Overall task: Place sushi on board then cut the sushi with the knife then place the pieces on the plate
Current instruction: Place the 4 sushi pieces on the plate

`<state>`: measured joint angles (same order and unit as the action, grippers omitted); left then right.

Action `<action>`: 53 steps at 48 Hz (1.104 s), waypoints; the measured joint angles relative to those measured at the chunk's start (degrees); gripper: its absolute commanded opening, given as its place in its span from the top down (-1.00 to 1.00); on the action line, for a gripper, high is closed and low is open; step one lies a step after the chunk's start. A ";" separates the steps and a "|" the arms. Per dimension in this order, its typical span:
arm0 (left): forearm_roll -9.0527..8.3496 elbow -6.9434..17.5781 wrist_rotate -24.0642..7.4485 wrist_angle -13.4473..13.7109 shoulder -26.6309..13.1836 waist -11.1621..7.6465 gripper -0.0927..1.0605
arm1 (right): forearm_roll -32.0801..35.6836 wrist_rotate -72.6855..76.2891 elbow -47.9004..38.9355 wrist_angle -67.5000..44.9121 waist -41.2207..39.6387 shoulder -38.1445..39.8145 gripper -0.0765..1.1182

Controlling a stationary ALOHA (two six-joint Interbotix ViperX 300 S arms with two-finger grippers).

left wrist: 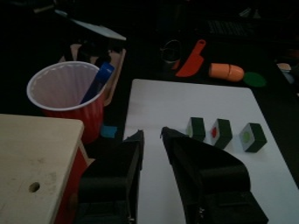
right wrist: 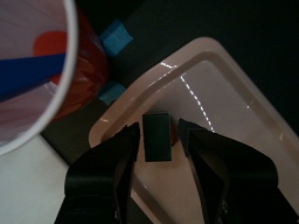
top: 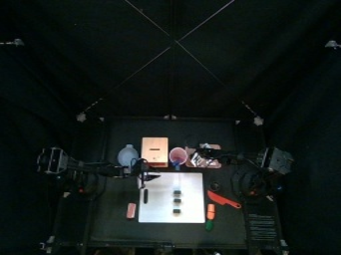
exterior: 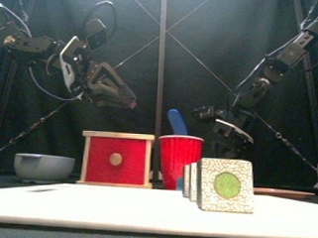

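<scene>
Three dark green sushi pieces (left wrist: 219, 131) stand in a row on the white cutting board (left wrist: 187, 188); the front view shows them (exterior: 226, 183) near and upright. My right gripper (right wrist: 158, 131) is open around one more dark sushi piece (right wrist: 156, 140), just above the pink tray (right wrist: 222, 79) beside the red cup (right wrist: 35, 61). The blue knife (left wrist: 100, 81) stands in that cup (left wrist: 61, 94). A red knife (left wrist: 193, 57) lies off the board. My left gripper (left wrist: 152, 144) hovers open over the board's edge near the cup, holding nothing.
The wooden box with the red drawer front (exterior: 118, 159) and the blue-grey bowl (exterior: 43, 167) stand at the back left. An orange toy (left wrist: 228, 72) lies beside the red knife, right of the board. A pink toy (top: 131, 209) lies left of the board.
</scene>
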<state>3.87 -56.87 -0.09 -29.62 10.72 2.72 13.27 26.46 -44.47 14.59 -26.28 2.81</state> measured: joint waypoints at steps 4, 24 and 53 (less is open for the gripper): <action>0.00 0.00 -0.09 0.00 0.09 0.00 -0.32 | 0.70 0.00 0.18 1.05 0.88 2.46 -0.43; 0.00 0.00 -0.09 0.00 0.00 -0.09 -0.32 | 4.22 -0.26 0.18 2.90 21.01 7.56 -0.43; 1.05 -0.09 0.09 0.88 0.09 0.09 -0.32 | 2.02 0.18 6.33 -1.23 33.31 -2.81 -0.42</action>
<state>4.92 -56.95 0.00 -28.74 10.81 2.81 15.29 26.63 -38.14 13.36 7.03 0.00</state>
